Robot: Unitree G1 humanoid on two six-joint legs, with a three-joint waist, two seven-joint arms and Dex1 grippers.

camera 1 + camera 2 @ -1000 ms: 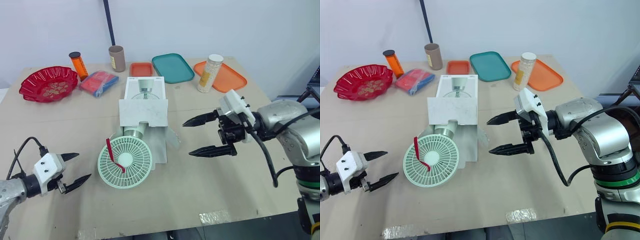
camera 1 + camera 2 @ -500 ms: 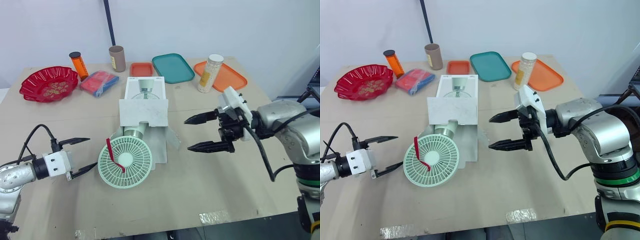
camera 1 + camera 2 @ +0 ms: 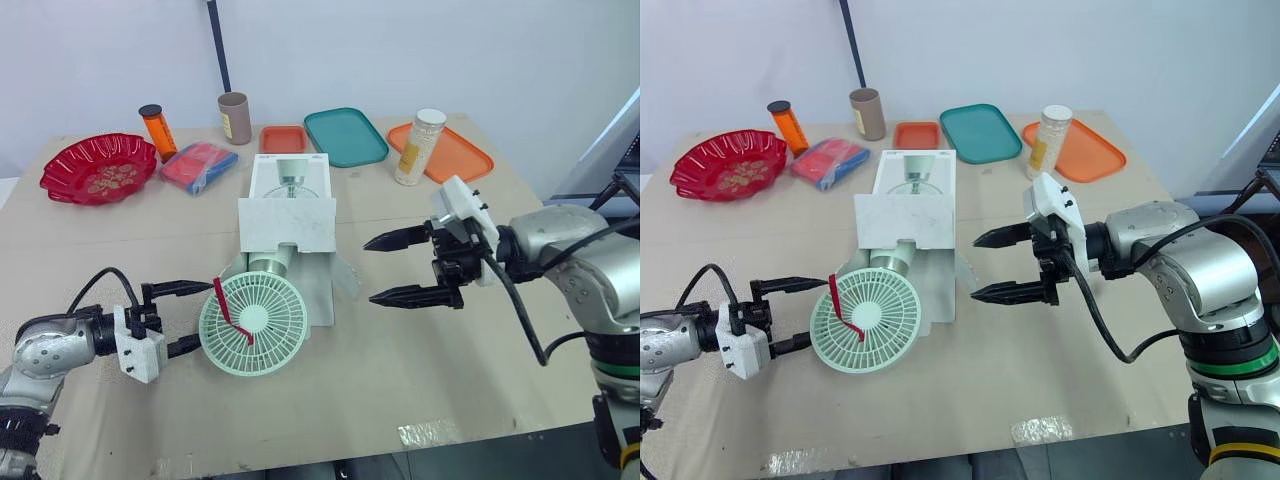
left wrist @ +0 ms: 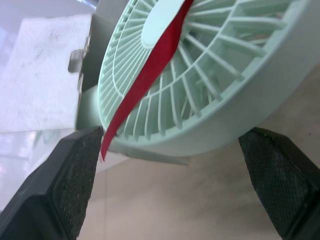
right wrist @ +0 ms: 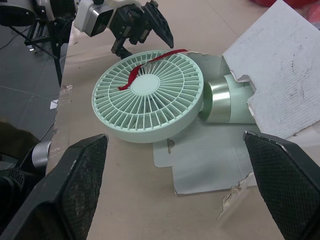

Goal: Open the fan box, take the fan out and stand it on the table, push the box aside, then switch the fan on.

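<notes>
Two grippers, both spread wide, neither holding anything. The left gripper (image 3: 198, 317) sits low toward the tabletop's (image 3: 420, 370) front-left corner, with a finger on either side of the fan's (image 3: 255, 325) rim. Honestly can't tell if the tips touch the plastic; the left wrist view cuts off part of the rim.

The fan lies grille-up in the middle of the tabletop, its head poking out of the front end of the white box (image 3: 287, 222), with a red ribbon (image 3: 228, 312) draped across the grille. Just a short bit of its neck shows, and the rest is hidden under the box's lid flap (image 3: 285, 225).

The right gripper (image 3: 370, 271) hangs just off the box's right side, not touching it. The box's far end is closed, with a picture of the fan printed on it.
</notes>
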